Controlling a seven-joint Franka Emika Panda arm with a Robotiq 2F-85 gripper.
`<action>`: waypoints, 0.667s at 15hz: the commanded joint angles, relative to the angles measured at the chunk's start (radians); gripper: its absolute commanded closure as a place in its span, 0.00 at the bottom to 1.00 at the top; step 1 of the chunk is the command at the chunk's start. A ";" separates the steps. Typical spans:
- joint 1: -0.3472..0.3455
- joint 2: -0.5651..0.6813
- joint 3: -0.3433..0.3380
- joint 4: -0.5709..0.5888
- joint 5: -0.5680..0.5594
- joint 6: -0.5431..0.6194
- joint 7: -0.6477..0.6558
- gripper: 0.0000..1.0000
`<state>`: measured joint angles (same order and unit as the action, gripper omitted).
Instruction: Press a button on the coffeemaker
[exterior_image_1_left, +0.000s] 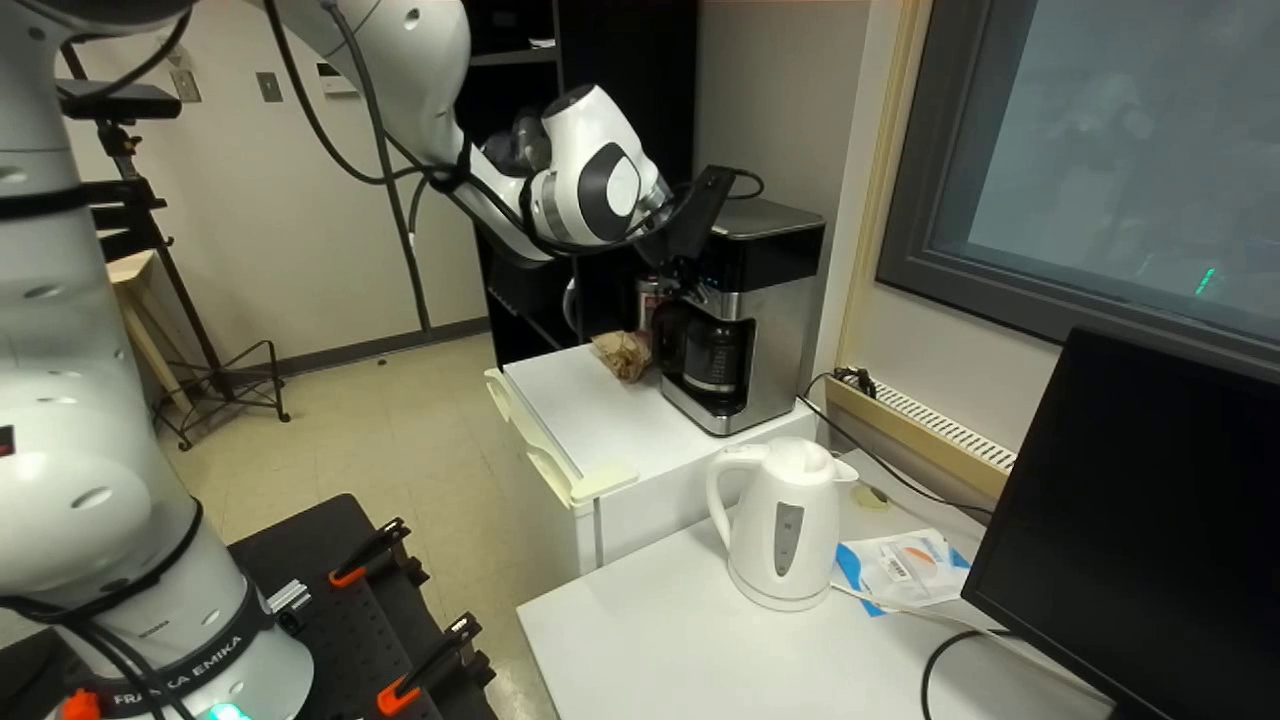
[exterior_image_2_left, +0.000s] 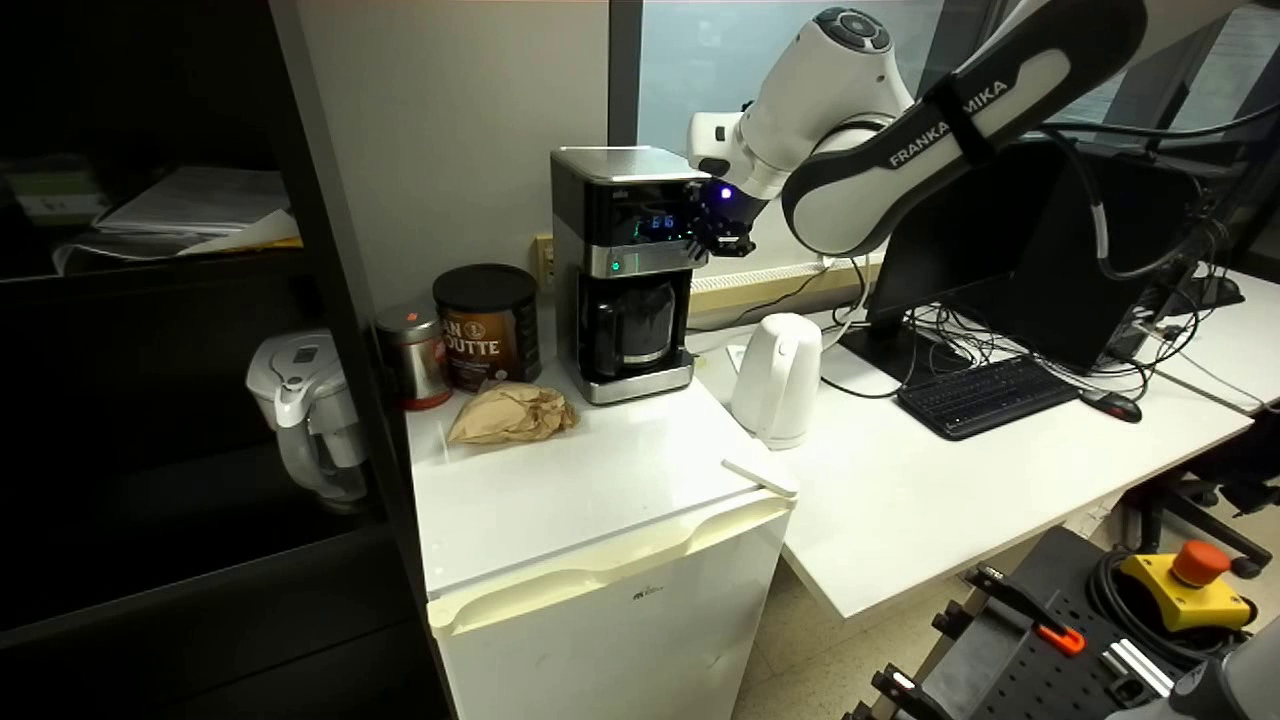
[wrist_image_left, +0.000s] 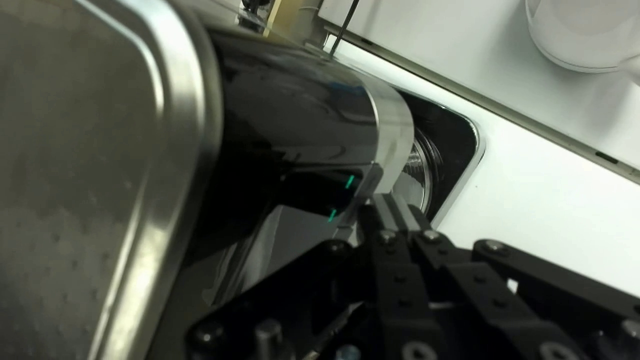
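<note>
In an exterior view, the drip coffeemaker (exterior_image_2_left: 628, 268) stands left of the electric kettle (exterior_image_2_left: 778, 385). The hand (wrist_image_left: 394, 214), closed and empty, is at the right end of the control panel (exterior_image_2_left: 645, 222); approach seems done, contact is unclear, pressing probably remains.

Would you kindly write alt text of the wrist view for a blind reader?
The gripper, jaws shut, is near the silver front band of the coffeemaker, beside green lit marks; contact is unclear. A white kettle shows partly at upper right.
</note>
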<state>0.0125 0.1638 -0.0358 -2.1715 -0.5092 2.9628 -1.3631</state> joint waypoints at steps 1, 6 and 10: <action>-0.015 0.033 0.004 0.036 -0.035 0.051 -0.035 1.00; -0.015 0.012 0.019 0.006 -0.014 0.027 -0.046 1.00; -0.011 -0.030 0.033 -0.059 -0.022 0.019 -0.063 1.00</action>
<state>0.0115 0.1630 -0.0191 -2.1837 -0.5225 2.9649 -1.3860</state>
